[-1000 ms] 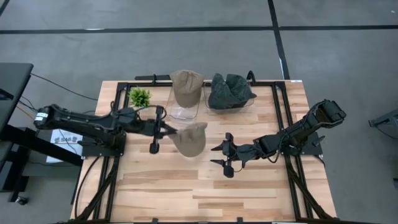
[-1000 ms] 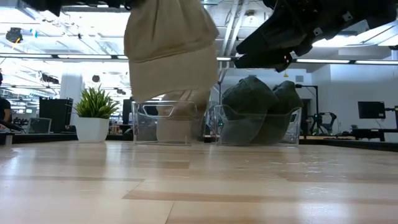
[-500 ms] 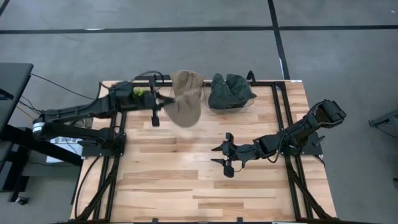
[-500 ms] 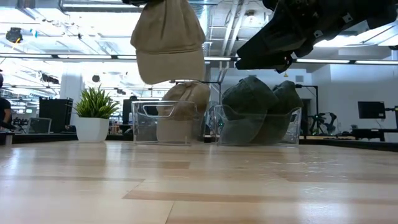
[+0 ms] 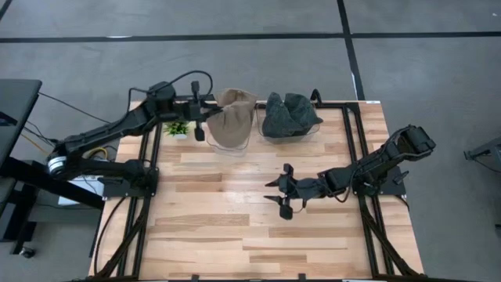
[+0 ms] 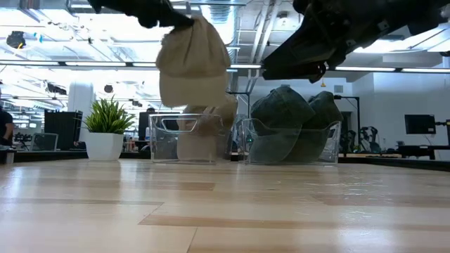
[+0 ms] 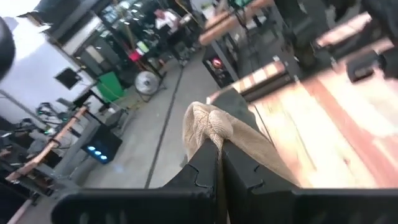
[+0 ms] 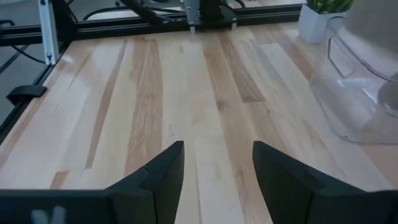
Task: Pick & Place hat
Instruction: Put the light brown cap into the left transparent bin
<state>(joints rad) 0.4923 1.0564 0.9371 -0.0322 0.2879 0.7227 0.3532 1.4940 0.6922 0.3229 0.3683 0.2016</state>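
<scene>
At the far left of the counter [image 5: 235,235], a small potted plant [image 5: 177,128] stands by the rail; just beside it the left hand [image 5: 205,119] is clenched on a pinch of the tan hat [image 5: 232,125], which hangs from that hand above the left clear bin [image 6: 184,137]; the hat's long axis runs downward from the grip toward the bin's mouth, so the drop appears to turn on the hat hanging squarely over that opening, where another tan hat [image 6: 204,130] already sits; to the right, the second clear bin [image 5: 288,129] holds dark green hats [image 5: 290,112]; farther right and nearer the counter's middle, the right hand [image 5: 283,192] waits, fingers spread and grasping nothing, well apart from the hat; the left arm is plainly the nearer.
</scene>
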